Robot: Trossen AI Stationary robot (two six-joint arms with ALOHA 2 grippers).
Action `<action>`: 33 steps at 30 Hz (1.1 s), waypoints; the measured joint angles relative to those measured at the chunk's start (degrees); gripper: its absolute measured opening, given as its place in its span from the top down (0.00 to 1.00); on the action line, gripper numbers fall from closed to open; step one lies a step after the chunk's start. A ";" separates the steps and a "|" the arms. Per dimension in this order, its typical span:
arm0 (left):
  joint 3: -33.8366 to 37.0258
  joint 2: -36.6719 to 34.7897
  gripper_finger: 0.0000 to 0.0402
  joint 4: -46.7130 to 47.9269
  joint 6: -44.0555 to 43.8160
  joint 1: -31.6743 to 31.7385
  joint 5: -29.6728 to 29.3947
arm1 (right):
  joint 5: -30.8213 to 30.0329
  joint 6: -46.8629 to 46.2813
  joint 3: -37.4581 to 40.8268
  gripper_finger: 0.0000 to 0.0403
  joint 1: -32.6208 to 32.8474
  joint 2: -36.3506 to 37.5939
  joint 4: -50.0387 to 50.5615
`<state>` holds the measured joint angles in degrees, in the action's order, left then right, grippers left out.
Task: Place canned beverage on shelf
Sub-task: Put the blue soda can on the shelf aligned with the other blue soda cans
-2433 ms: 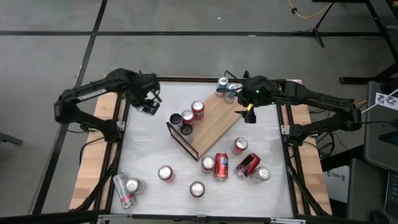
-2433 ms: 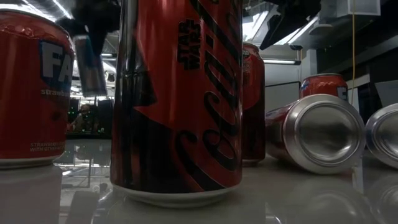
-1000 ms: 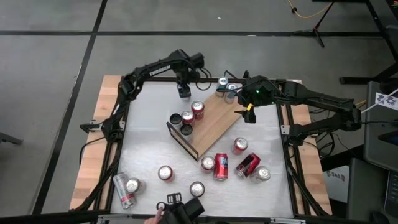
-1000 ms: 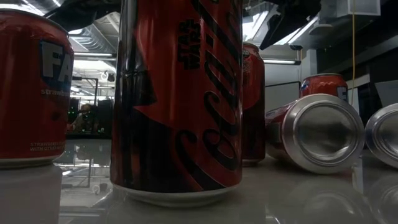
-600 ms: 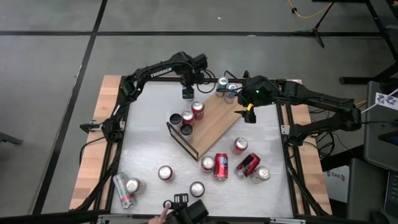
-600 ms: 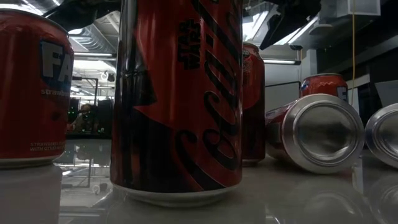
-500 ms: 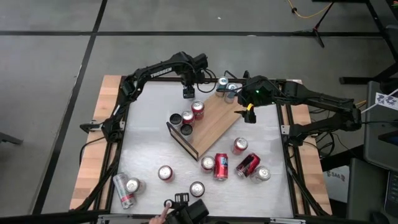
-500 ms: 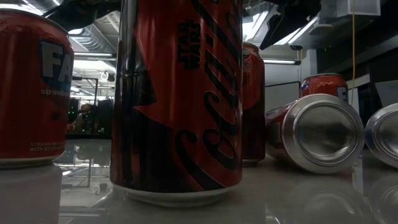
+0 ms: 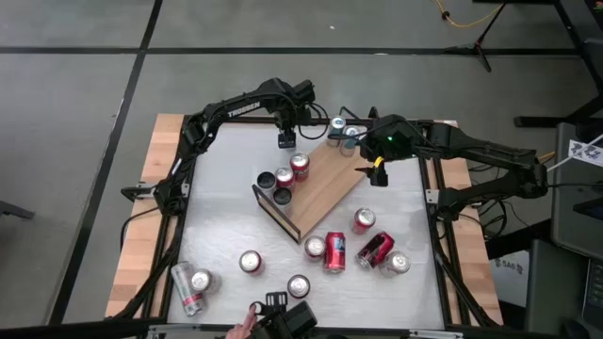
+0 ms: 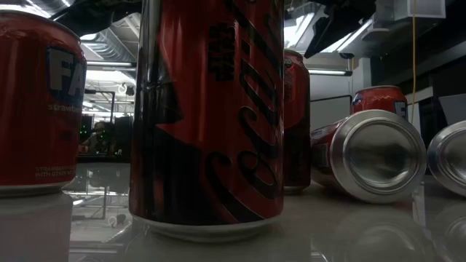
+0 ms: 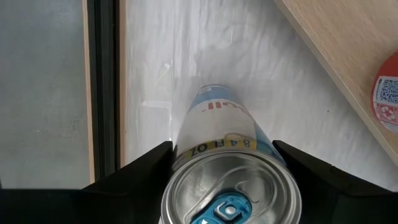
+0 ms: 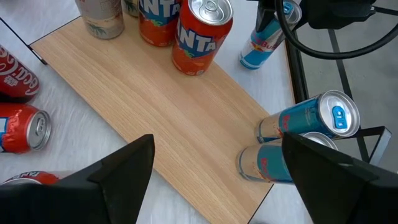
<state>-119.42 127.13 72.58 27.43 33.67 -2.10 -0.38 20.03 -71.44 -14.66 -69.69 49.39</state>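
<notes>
Left gripper [image 9: 286, 140] is hanging over the table's far edge in the high view, just beyond the shelf [image 9: 316, 185], with a small can pinched between its fingers. That arm is reaching long from the table's left side, elbow raised, wrist pointing down. Right gripper [image 9: 378, 173] is waiting at the shelf's right end, near two blue cans standing at the far corner.

At table height, a tall red cola can [image 10: 207, 116] is filling the low view; the right gripper's fingers are showing at the top there.

Through the left wrist view, the fingers are hugging a pale blue-and-white beverage can [image 11: 227, 165] just below its rim, the can standing over white table [image 11: 155, 56], with the shelf's wooden edge off to one side. The grip looks high, so I'd worry about the can swinging, or clipping the standing Fanta can [image 12: 202, 34] on the way in.

Right wrist view is showing its own fingers spread wide and empty above the bare board.
</notes>
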 joint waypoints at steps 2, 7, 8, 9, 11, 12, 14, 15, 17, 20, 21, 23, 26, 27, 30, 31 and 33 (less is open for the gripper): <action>0.00 0.00 0.37 0.00 -0.01 -0.02 0.00 | 0.00 0.00 0.00 0.15 0.00 0.00 0.00; 0.02 0.00 0.36 0.00 -0.22 0.00 0.04 | 0.00 0.00 0.00 0.15 0.00 0.00 0.00; 0.02 0.00 0.35 0.00 -0.29 0.00 0.04 | 0.00 0.00 0.00 0.15 0.00 0.00 0.00; 0.02 0.00 0.34 -0.04 -0.31 0.00 -0.01 | 0.00 0.00 0.00 0.15 0.00 0.00 0.00; 0.02 0.00 0.29 -0.10 -0.33 0.02 -0.10 | -0.01 -0.01 0.00 0.15 0.00 0.00 0.00; 0.02 0.00 0.27 -0.23 -0.33 0.00 -0.25 | 0.00 -0.01 0.00 0.15 0.00 0.00 0.00; 0.02 0.00 0.22 -0.28 -0.32 0.00 -0.33 | 0.00 0.00 0.00 0.15 0.00 0.00 0.00; 0.02 0.00 0.20 -0.28 -0.31 0.00 -0.35 | 0.00 -0.02 0.00 0.15 0.00 0.00 0.00; 0.02 0.00 0.17 -0.27 -0.33 0.00 -0.37 | -0.02 0.00 0.00 0.15 0.00 0.00 0.02; 0.02 -0.16 0.14 0.09 -0.38 -0.02 -0.77 | 0.00 0.00 0.00 0.15 0.01 0.00 0.02; 0.02 -0.39 0.14 0.09 -0.38 -0.08 -0.79 | -0.01 -0.01 0.00 0.15 0.00 0.00 0.01; 0.04 -0.92 0.14 0.26 -0.38 -0.19 -0.82 | -0.02 0.00 0.00 0.15 0.00 0.00 0.00; 0.02 -1.65 0.14 0.80 -0.32 -0.40 -1.12 | -0.02 0.00 0.00 0.15 0.02 0.00 -0.17; 0.02 -1.91 0.14 0.79 -0.31 -0.52 -1.21 | -0.02 0.00 0.00 0.15 0.00 0.00 -0.59; 0.02 -2.75 0.14 1.23 -0.31 -0.79 -1.02 | -0.01 0.00 0.00 0.15 0.00 0.00 -3.19; 0.02 -3.11 0.14 1.43 -0.29 -0.79 -0.92 | -0.04 0.01 0.00 0.15 0.00 0.00 -4.24; 0.00 -3.70 0.14 1.59 -0.30 -1.03 -0.86 | -0.02 0.41 0.00 0.15 0.00 0.00 -6.12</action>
<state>-119.42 123.43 74.16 27.12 32.65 -2.96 -0.40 20.44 -71.44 -14.66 -69.69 43.26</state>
